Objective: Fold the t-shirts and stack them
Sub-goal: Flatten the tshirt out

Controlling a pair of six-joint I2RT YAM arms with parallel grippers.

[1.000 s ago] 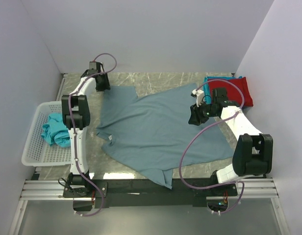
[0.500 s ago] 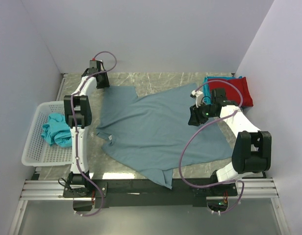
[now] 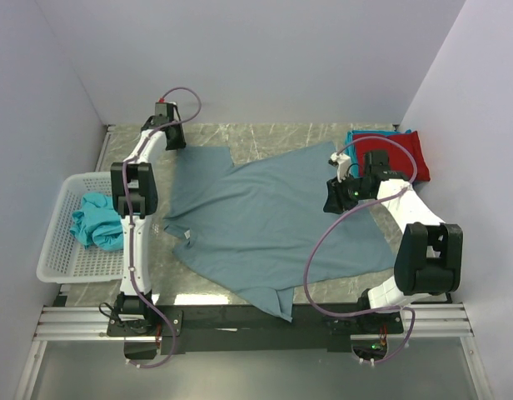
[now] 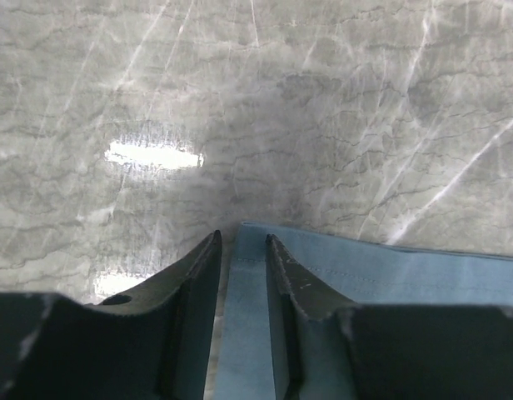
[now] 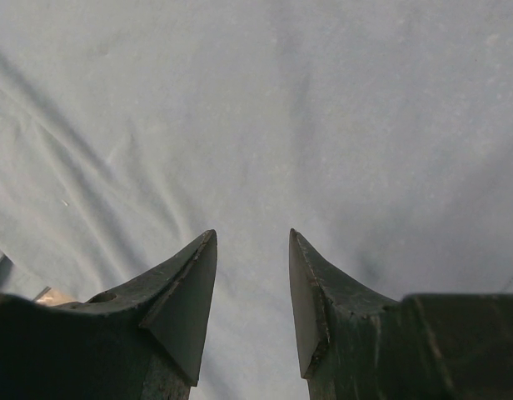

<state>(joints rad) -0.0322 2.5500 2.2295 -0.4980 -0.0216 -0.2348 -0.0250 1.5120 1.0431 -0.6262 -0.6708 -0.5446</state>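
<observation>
A large blue-grey t-shirt (image 3: pixel 265 225) lies spread flat across the table. My left gripper (image 3: pixel 175 147) is at its far-left corner. In the left wrist view the shirt's hemmed corner (image 4: pixel 390 271) lies between my left gripper's (image 4: pixel 243 237) fingers, which stand a narrow gap apart and do not pinch the cloth. My right gripper (image 3: pixel 330 200) hovers open over the shirt's right side, with plain blue-grey cloth (image 5: pixel 281 108) below my right gripper (image 5: pixel 252 236). A folded red t-shirt (image 3: pixel 402 154) lies on a teal t-shirt (image 3: pixel 356 136) at the far right. Another teal t-shirt (image 3: pixel 94 221) lies crumpled in the basket.
A white plastic basket (image 3: pixel 52 250) stands at the left edge of the table, beside the left arm. Grey walls close in the table on the left, back and right. A purple cable loops from the right arm over the shirt's right side.
My left gripper's jaws have narrowed round the shirt's far-left corner, and the wrist has edged slightly towards the back wall. The right gripper has shifted slightly to the right.
</observation>
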